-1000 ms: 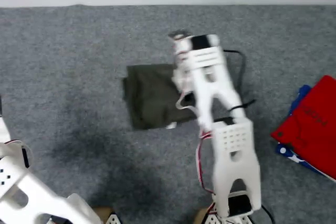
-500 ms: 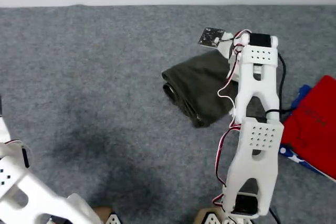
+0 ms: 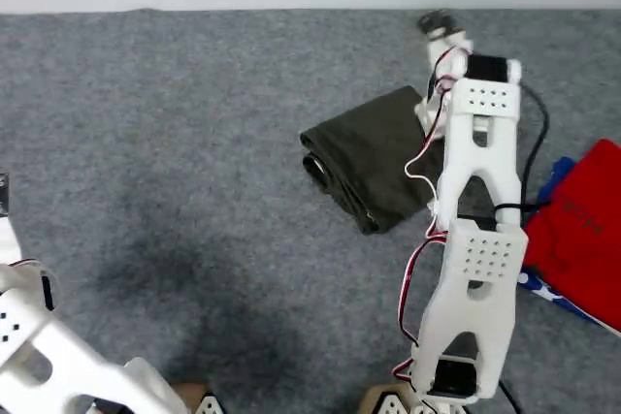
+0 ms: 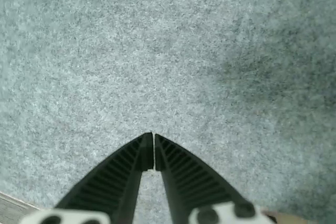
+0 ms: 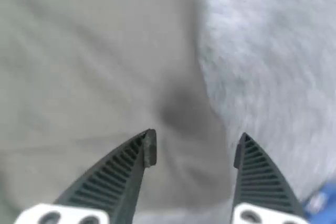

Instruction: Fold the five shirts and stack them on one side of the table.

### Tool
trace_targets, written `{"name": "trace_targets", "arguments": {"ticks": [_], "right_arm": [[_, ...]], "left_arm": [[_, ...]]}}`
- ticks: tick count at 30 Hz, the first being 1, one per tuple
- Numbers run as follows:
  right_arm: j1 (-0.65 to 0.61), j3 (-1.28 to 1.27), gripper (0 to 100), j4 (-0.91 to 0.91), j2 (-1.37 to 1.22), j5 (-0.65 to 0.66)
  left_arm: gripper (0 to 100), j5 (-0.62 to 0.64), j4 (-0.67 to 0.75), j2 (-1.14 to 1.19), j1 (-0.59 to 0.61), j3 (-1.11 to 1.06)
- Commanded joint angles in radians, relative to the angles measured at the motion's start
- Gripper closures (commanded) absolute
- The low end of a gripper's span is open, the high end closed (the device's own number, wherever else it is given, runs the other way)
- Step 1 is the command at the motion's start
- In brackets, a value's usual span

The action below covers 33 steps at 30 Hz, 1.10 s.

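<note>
I see the folded olive shirt [image 3: 374, 157] right of centre in the high view, its far corner under my right arm [image 3: 475, 191]. The right gripper [image 5: 194, 148] hangs over it, fingers spread, holding nothing. The left gripper [image 4: 153, 148] is pinched closed on nothing above bare table [image 3: 146, 143]. The cloth looks soft, light and floppy, so I'd pinch through every layer at the thick folded edge. The red-and-blue stack [image 3: 582, 230] lies near, at the right edge, with open room to the left.
</note>
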<state>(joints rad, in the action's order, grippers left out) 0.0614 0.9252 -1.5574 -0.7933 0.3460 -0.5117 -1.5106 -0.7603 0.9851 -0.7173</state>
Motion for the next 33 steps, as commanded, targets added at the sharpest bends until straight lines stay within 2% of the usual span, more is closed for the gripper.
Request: {"name": "trace_targets", "arguments": {"ticks": [1, 3, 6, 11, 13, 17, 25, 33], "right_arm": [[-0.024, 0.074, 75.3, -0.179, 0.116, -0.307], [-0.045, 0.066, 75.3, -0.243, 0.134, -0.427], [-0.067, 0.04, 75.3, -0.239, 0.162, -0.606], [-0.145, -0.003, 75.0, -0.239, 0.171, -0.802], [-0.182, -0.018, 70.6, -0.231, 0.166, -0.873], [-0.226, -0.02, 54.8, -0.193, 0.12, -1.013], [-0.213, -0.02, 54.9, -0.041, -0.016, -1.138], [-0.194, -0.02, 54.9, -0.001, -0.18, -1.226]], "left_arm": [[98, -0.026, 0.02, -0.02, -0.008, 0.005], [98, -0.026, 0.02, -0.02, -0.008, 0.005], [98, -0.026, 0.02, -0.015, -0.008, 0.005], [98, -0.026, 0.02, -0.014, -0.008, 0.005], [98, -0.028, 0.02, -0.014, -0.008, 0.005], [98, -0.028, 0.028, -0.012, -0.009, 0.005], [98, -0.028, 0.052, -0.012, -0.009, 0.005], [98, -0.028, 0.084, -0.012, -0.009, -0.035]]}}
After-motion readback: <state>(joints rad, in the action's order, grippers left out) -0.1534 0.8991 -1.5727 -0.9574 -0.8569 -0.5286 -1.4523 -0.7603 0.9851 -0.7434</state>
